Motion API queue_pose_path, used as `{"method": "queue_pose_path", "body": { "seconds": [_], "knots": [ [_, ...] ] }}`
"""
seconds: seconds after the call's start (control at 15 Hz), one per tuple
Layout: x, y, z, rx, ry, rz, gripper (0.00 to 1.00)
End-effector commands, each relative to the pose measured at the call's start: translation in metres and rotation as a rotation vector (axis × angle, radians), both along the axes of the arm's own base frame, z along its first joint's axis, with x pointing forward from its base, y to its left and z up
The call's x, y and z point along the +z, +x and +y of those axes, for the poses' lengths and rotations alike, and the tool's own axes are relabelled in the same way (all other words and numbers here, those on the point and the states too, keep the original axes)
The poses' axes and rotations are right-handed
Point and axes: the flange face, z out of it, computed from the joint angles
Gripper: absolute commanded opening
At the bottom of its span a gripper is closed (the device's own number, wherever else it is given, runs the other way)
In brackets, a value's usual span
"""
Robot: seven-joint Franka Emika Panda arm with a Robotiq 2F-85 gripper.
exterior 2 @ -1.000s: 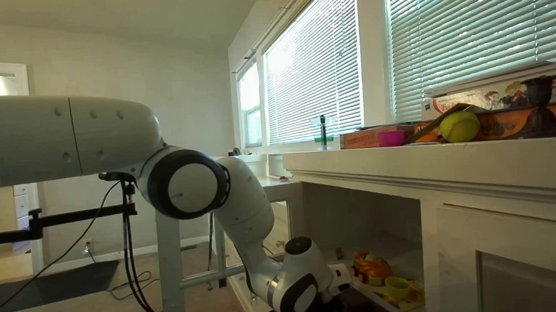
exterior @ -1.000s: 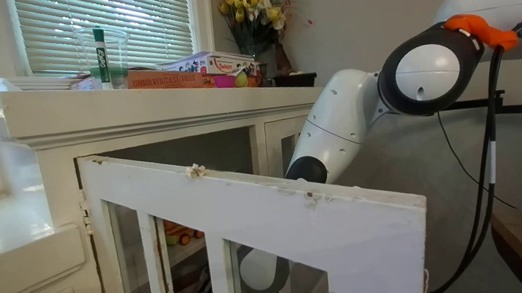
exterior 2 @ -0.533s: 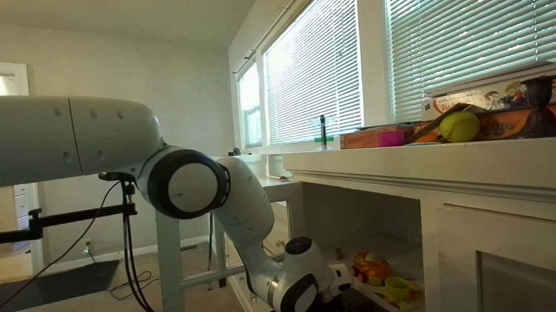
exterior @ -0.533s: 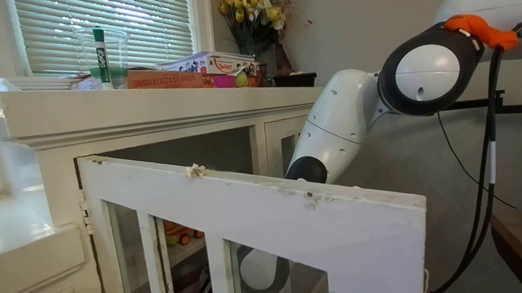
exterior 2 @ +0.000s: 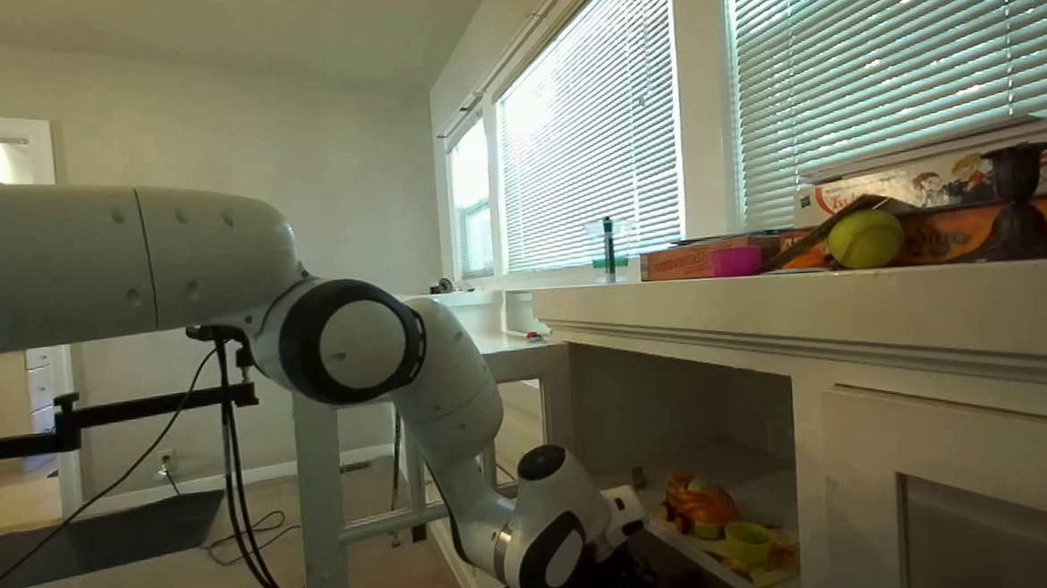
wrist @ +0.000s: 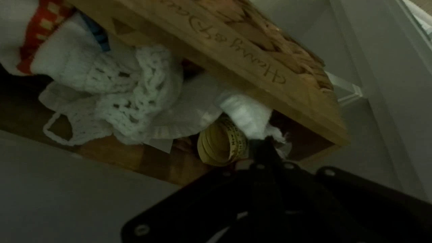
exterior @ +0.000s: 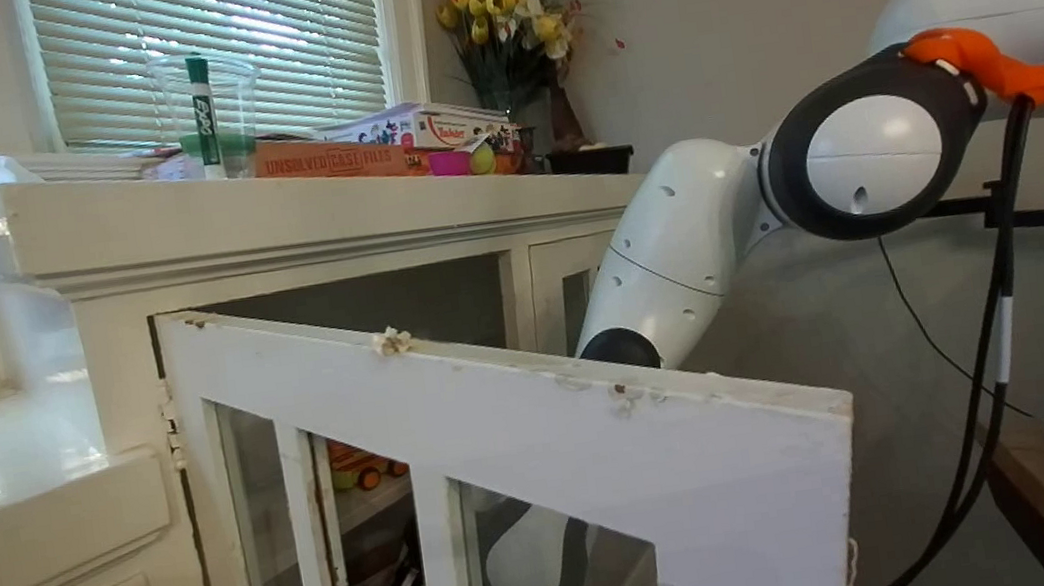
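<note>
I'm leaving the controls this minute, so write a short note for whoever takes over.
Tool: shut at the white cloth; whether it pinches the cloth is unclear.
Things: cloth at least partly in the wooden box, a yellow coil beside the tool.
Done: cabinet door open, tool at the box and closed.
Left: check the grip; the cloth is not yet out of the box.

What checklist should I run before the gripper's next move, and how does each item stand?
1. Gripper shut: ok.
2. Cloth at its tips actually pinched: cannot tell.
3. Tape well apart from the gripper: not ok, right beside it in the wrist view.
4. Door open: ok.
5. Arm clear of the door: cannot tell, they overlap in both exterior views.
</note>
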Motion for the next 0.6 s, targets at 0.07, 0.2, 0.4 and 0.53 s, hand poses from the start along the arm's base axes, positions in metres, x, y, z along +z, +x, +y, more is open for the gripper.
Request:
{"method": "queue_pose_path", "body": {
  "seconds": [0.07,0.2,0.4,0.53],
  "knots": [
    [-0.0002,-0.008,0.0189,0.058,-0.029,-0.049,0.0],
    [-0.0001,-0.0083,0.0214,0.062,-0.025,-0.051,0.28],
    [0.001,-0.0062,0.0186,0.052,-0.019,-0.048,0.47],
    [0.0022,-0.0044,0.0152,0.044,-0.017,-0.047,0.62]
  ]
}}
